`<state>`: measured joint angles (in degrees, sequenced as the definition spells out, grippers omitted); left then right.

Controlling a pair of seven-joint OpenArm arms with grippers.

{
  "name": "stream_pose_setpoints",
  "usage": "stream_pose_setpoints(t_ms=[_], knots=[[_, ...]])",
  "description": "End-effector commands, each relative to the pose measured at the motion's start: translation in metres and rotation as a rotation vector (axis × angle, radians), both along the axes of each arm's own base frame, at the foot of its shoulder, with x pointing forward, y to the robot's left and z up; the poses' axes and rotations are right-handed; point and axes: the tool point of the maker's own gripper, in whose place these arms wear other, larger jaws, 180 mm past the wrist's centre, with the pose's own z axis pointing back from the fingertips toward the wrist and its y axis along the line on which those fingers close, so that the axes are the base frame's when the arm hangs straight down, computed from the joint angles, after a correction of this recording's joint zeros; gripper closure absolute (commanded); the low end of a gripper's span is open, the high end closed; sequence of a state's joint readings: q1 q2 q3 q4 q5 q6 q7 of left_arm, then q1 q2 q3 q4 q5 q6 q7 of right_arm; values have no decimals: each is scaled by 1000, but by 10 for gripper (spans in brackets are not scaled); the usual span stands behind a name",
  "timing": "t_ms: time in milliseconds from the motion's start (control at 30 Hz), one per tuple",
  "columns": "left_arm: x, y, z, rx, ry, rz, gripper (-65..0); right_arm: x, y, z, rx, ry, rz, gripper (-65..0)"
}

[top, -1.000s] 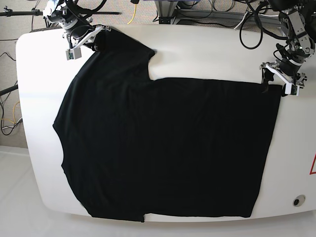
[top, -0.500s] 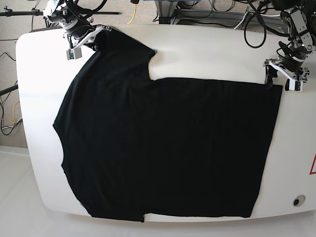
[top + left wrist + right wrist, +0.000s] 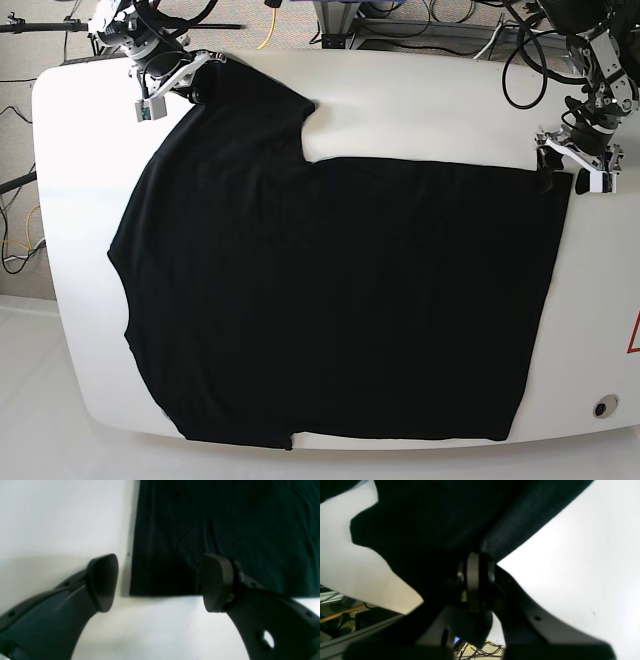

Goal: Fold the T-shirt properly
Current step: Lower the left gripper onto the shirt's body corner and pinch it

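T-shirt (image 3: 330,290): black, lies flat on the white table (image 3: 420,100), fills most of the base frame. Hem edge runs down the right side, one sleeve sticks up toward the upper left, shoulder/neck side is at the left edge of the cloth. Bottom edge of the cloth reaches the table's near rim at the lower middle of the frame. A few shallow creases show in the left wrist view (image 3: 225,530), otherwise smooth.

Right gripper (image 3: 185,82), upper left of the base frame: jaws closed tight on the sleeve tip. In the right wrist view (image 3: 473,580) the pads are pressed together with black cloth (image 3: 432,525) bunched between and above them, the fabric hanging over the table edge there.

Left gripper (image 3: 572,170), upper right of the base frame: jaws spread wide, holding nothing. In the left wrist view (image 3: 160,582) both fingers are clear of each other, and the shirt's upper hem corner sits on the table in the gap between them. Left finger (image 3: 102,580) is over bare table, right finger (image 3: 215,580) is over the cloth edge. Can't tell whether either fingertip touches the surface.

Cables and rig frame (image 3: 400,20) behind the table at the top of the base frame. Small round fitting (image 3: 603,407) in the table's lower right corner.
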<state>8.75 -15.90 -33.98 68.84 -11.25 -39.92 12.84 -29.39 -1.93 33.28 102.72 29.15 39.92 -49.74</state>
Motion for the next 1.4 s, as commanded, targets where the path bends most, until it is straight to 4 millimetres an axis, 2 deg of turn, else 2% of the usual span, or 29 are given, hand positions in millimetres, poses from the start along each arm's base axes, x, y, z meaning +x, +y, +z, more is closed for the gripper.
stream_pose_setpoints(t_ms=[0, 267, 400, 467, 600, 667, 800, 933, 1067, 1133, 1267, 1367], knots=[[-2, 2, -4, 13, 38, -9, -475, -3, -2, 0, -12, 9, 8, -37], [9, -2, -1, 11, 25, -17, -434, -2, 0, 1, -9, 6, 11, -35], [9, -3, -3, 10, 32, -18, -366, -2, 1, 1, -6, 5, 11, -36], [3, -5, -10, -2, 61, -13, -236, -1, -1, 2, -11, 0, 8, -34], [1, -6, -12, -2, 74, -15, -101, -1, -1, 2, -12, 0, 7, -33], [0, -7, -14, -3, 80, -14, -42, -2, -1, 1, -11, 2, 9, -33], [-1, -7, -13, 3, 92, -22, 0, 1, -1, 2, -11, -7, 7, -30], [0, -5, -11, 8, 89, -20, 0, 1, -1, 3, -10, -9, 8, -29], [-1, -5, -11, 6, 88, -19, -40, 2, -1, 3, -12, -13, 8, -27], [2, -7, -7, -5, 70, -15, -159, 2, 0, 4, -7, -15, 7, -27], [2, -8, -7, -8, 70, -17, -242, 2, 0, 4, -8, -15, 6, -28], [1, -9, -8, -8, 74, -19, -269, 2, -1, 4, -8, -16, 5, -27]])
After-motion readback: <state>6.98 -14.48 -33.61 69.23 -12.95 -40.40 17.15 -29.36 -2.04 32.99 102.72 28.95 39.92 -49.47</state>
